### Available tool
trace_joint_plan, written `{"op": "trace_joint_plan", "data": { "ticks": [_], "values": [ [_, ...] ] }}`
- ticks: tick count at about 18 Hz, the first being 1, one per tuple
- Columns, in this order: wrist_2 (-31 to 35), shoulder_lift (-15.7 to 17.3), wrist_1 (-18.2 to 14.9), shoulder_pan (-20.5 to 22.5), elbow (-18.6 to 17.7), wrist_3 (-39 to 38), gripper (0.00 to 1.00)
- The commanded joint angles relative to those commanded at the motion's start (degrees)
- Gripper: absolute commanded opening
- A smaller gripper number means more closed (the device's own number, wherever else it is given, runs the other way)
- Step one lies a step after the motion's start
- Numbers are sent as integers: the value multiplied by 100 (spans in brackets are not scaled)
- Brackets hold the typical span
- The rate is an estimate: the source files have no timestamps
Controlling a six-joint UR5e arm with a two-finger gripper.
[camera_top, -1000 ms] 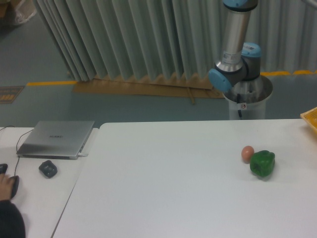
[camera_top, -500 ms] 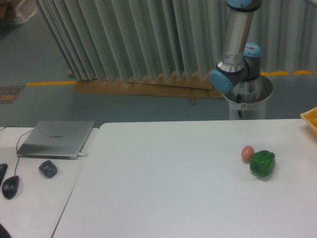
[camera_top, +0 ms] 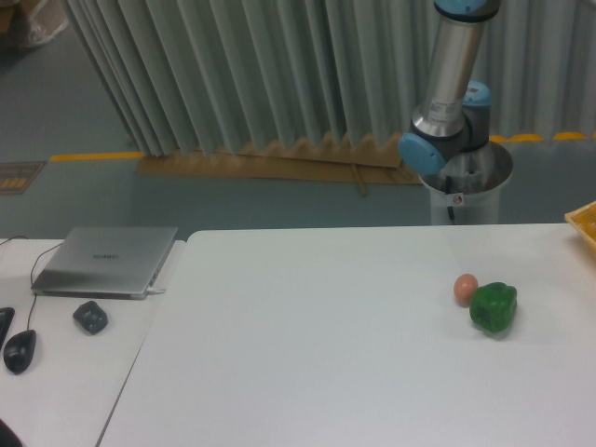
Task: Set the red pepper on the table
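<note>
The red pepper is out of view. The table [camera_top: 307, 354] is a large white top that fills the lower part of the camera view. Only part of the arm [camera_top: 447, 102] shows, a silver tube with blue joints rising from its base behind the table's far right edge and leaving the frame at the top. The gripper is outside the frame.
A green bell pepper [camera_top: 493, 308] lies at the right of the table with a small orange-pink ball [camera_top: 466, 288] touching its left side. A yellow crate corner [camera_top: 584, 223] pokes in at the right edge. The left desk holds a laptop [camera_top: 105, 261], a dark object [camera_top: 90, 317] and a mouse [camera_top: 20, 350].
The arm's upper tube has swung slightly to the right. The hand that rested on the mouse at the lower left has withdrawn from view.
</note>
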Motion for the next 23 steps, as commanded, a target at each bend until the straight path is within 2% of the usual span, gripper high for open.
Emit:
{"op": "trace_joint_plan", "data": {
  "ticks": [6, 9, 12, 23],
  "values": [
    [70, 9, 44, 0, -123, 9, 100],
    [508, 44, -17, -17, -167, 88, 100],
    [553, 97, -18, -44, -299, 280, 100],
    [571, 18, 26, -26, -360, 229, 100]
  ]
}}
